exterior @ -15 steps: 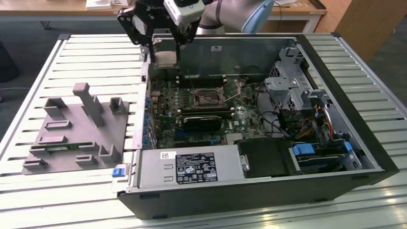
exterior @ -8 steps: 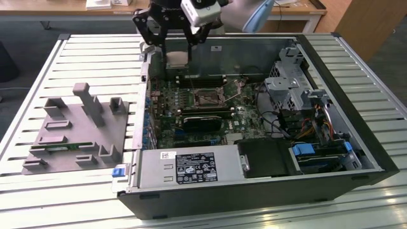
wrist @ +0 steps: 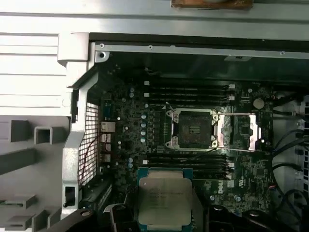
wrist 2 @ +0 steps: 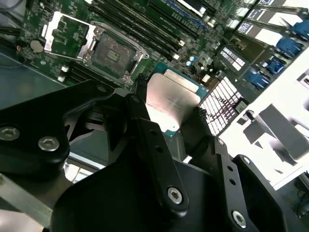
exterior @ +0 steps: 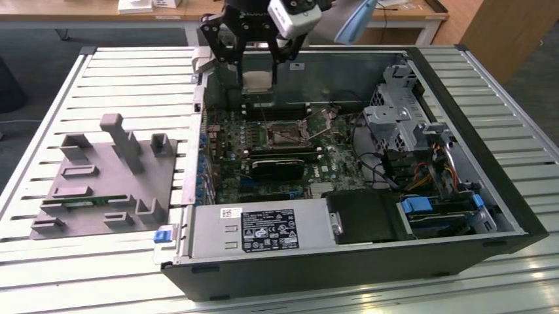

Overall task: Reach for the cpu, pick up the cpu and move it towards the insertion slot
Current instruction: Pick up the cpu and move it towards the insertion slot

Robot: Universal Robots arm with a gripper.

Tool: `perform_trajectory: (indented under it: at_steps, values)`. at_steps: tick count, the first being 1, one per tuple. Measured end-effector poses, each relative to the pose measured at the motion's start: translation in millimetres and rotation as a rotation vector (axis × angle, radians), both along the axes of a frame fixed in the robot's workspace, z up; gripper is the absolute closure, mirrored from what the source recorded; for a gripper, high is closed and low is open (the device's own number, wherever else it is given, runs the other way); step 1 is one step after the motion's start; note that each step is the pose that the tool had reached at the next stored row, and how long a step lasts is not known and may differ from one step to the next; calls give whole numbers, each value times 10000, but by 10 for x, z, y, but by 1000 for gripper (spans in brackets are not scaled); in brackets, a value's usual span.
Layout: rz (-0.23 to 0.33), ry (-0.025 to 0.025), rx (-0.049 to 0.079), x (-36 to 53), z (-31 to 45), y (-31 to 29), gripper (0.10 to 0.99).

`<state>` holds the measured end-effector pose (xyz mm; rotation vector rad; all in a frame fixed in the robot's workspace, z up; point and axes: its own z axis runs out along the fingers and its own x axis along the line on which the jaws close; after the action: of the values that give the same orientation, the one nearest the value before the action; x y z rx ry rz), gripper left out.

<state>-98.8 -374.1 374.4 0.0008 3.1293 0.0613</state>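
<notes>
Above the open computer case [exterior: 489, 216], the fingers [wrist 2: 145, 126] grip the cpu [wrist: 164, 202] flat, the insertion slot [wrist: 193, 129] lying just beyond and below.

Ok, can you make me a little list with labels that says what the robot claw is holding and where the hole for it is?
holding: black gripper shut on the cpu, a flat square chip with a silvery metal top
chip position: lifted above the green motherboard, inside the open black computer case
insertion slot: square black socket, metal frame flipped open, nothing in it
chip versus slot: apart, not over the socket
grey plastic fixture: on the slatted table, at the exterior view's left
</notes>
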Motion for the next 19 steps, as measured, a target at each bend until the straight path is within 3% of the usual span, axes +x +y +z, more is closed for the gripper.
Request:
perform_trajectory:
  at_steps: [19]
  values:
    - [-92, -32, 1, 469, -47, 0, 553]
